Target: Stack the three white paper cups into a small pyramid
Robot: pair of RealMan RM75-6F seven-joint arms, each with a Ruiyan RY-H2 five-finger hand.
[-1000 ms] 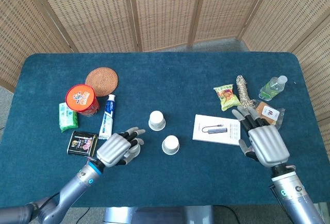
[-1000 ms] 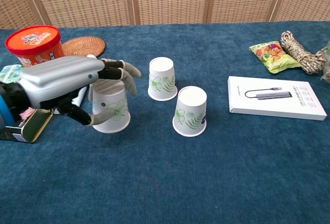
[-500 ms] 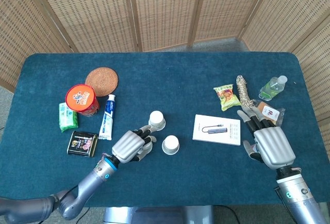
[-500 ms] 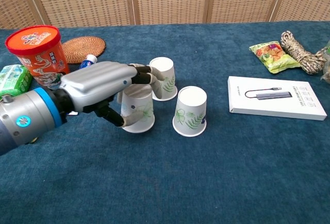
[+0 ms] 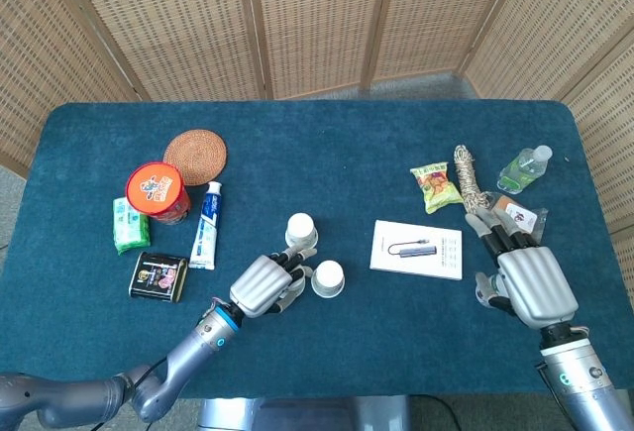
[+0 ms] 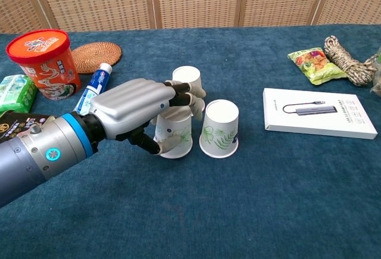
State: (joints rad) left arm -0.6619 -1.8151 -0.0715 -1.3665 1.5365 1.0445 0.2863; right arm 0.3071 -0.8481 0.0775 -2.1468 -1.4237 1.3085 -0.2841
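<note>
The left hand (image 6: 140,107) grips one upside-down cup (image 6: 175,137) mid-table, just beside the front cup (image 6: 219,128), with the third cup (image 6: 189,80) behind. The right hand (image 5: 523,274) rests empty, fingers apart, near the table's right edge (image 5: 606,223).

left hand (image 6: 140,105) hides most of one cup (image 6: 175,137).
</note>
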